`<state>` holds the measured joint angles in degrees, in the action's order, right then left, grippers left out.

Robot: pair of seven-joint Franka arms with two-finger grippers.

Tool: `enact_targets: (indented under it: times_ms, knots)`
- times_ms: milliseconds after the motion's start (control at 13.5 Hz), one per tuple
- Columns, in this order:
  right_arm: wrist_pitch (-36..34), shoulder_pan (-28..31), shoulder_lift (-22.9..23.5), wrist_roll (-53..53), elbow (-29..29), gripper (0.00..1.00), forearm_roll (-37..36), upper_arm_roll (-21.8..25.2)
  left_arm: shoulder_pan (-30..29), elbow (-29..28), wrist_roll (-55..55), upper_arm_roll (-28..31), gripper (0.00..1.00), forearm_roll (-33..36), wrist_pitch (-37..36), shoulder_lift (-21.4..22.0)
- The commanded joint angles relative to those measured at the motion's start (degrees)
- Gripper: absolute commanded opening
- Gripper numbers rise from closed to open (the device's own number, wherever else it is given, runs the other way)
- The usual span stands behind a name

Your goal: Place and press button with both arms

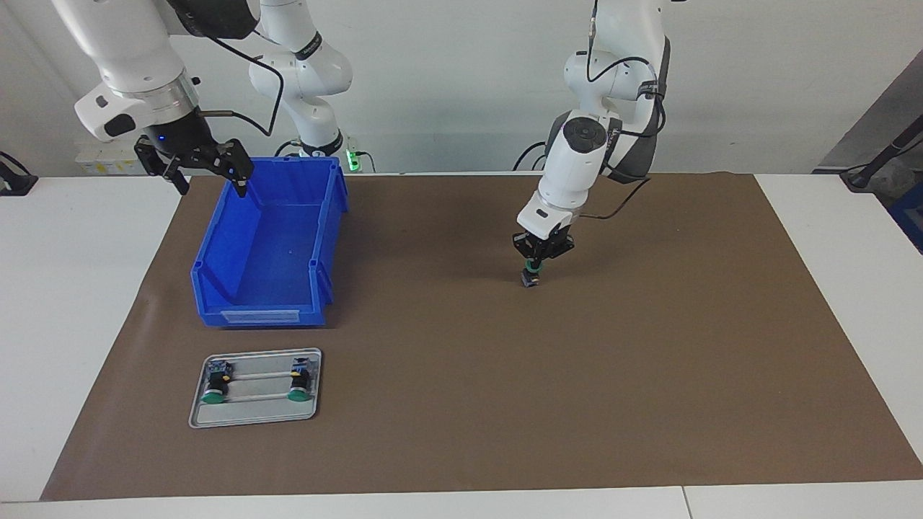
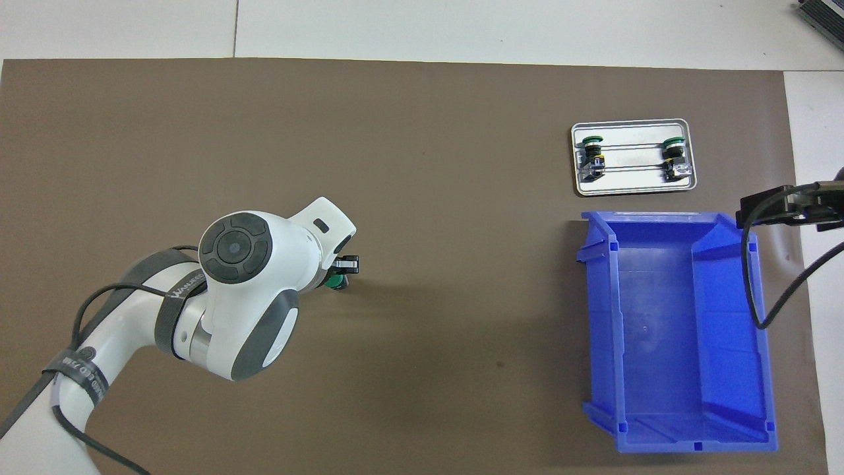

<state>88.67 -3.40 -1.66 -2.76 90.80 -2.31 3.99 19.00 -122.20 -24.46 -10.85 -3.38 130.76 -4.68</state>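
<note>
My left gripper (image 1: 535, 265) is shut on a green-capped button (image 1: 531, 276) and holds it low over the middle of the brown mat; I cannot tell whether the button touches the mat. In the overhead view the left arm's wrist hides most of that gripper (image 2: 341, 270), and only the button's green cap (image 2: 337, 283) shows. My right gripper (image 1: 213, 187) is open and empty, raised over the rim of the blue bin (image 1: 209, 267) at the end farther from the robots. Only part of the right gripper (image 2: 784, 206) shows in the overhead view.
A small metal tray (image 1: 259, 416) lies on the mat beside the bin, farther from the robots, with two identical buttons (image 1: 216, 383) (image 1: 299, 380) lying in it. The blue bin (image 2: 603, 330) is empty. The brown mat (image 1: 577, 396) covers most of the white table.
</note>
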Motion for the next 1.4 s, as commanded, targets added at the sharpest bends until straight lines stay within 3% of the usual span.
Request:
enact_targets:
  times_ms: [0, 369, 591, 1033, 1329]
  knots:
    - [-0.43, 0.59, -0.71, 1.00, 0.52, 1.00, 0.38, -0.56, 0.07, -3.30, -0.68, 0.21, 0.00, 1.71, 3.95, 0.64]
    - [-0.43, 0.59, -0.71, 0.91, 0.52, 1.00, 0.38, -0.56, 0.07, -6.38, -0.68, 0.21, 0.00, 1.63, 9.51, -0.68]
    - [-0.43, 0.59, -0.71, 0.91, 0.52, 1.00, 0.38, -0.56, -0.10, -3.94, -0.59, 0.30, 0.00, 1.72, 7.67, -0.77]
    - [-0.43, 0.59, -0.71, 1.00, 0.52, 1.00, 0.38, -0.56, -2.38, 15.21, 0.54, 0.74, 0.00, 1.72, -15.33, -0.68]
    - [-0.43, 0.59, -0.71, 0.92, 0.52, 1.00, 0.38, -0.56, -10.27, 21.12, 10.71, 0.83, 0.00, 1.72, -22.99, 0.11]
